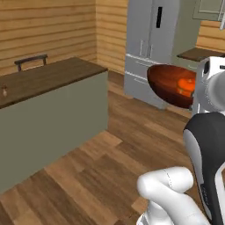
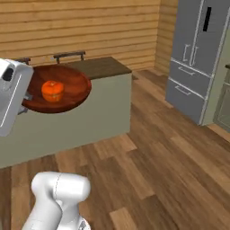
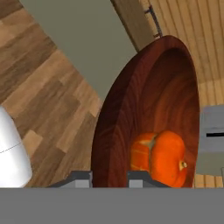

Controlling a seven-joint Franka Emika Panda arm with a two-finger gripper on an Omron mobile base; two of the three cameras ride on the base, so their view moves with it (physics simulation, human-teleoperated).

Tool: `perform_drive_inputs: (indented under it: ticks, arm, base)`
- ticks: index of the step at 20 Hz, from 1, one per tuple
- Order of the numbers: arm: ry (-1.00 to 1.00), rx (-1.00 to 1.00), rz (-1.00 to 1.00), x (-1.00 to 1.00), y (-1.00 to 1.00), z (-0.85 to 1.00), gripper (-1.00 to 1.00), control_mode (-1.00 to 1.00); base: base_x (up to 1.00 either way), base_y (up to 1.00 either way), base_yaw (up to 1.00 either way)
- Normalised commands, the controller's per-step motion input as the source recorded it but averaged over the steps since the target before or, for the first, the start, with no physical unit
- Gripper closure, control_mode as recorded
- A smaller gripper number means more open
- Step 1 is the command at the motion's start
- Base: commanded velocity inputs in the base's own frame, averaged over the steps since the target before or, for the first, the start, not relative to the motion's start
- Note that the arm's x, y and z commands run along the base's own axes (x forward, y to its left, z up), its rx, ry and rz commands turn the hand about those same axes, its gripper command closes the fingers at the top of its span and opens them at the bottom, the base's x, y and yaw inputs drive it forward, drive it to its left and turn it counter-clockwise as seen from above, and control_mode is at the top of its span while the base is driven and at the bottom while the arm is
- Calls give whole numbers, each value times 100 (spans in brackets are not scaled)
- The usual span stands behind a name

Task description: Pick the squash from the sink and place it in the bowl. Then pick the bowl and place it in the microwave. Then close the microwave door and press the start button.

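Note:
A wide reddish-brown bowl (image 1: 166,82) hangs in the air above the wooden floor, tilted, with its rim pinched by my gripper (image 3: 109,178). The small orange squash (image 1: 186,86) lies inside it, against the low side near the hand. From the right base view the bowl (image 2: 67,96) sits in front of the island with the squash (image 2: 52,90) in its middle, and the gripper (image 2: 28,101) grips the left rim. In the hand view the bowl (image 3: 144,109) rises from between the two fingertips, and the squash (image 3: 168,159) rests just beside them.
A kitchen island (image 1: 48,79) with a dark wooden top stands to the left, seen also behind the bowl as the island (image 2: 101,67). A tall grey fridge (image 1: 151,39) stands at the back, the fridge (image 2: 197,54) at the right. Wooden floor lies between them.

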Motion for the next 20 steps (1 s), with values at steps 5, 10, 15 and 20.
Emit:
perform_drive_inputs:
  ticks: [5, 10, 15, 20]
  arm:
    - [0, 0, 0, 0, 0, 0, 100, 100]
    - [0, 0, 0, 0, 0, 0, 100, 100]
    - [0, 0, 0, 0, 0, 0, 100, 100]
    - [0, 0, 0, 0, 0, 0, 100, 100]
  base:
    - [41, -66, -62]
    - [59, -49, -60]
    - [80, -33, -54]
    - [100, -7, -33]
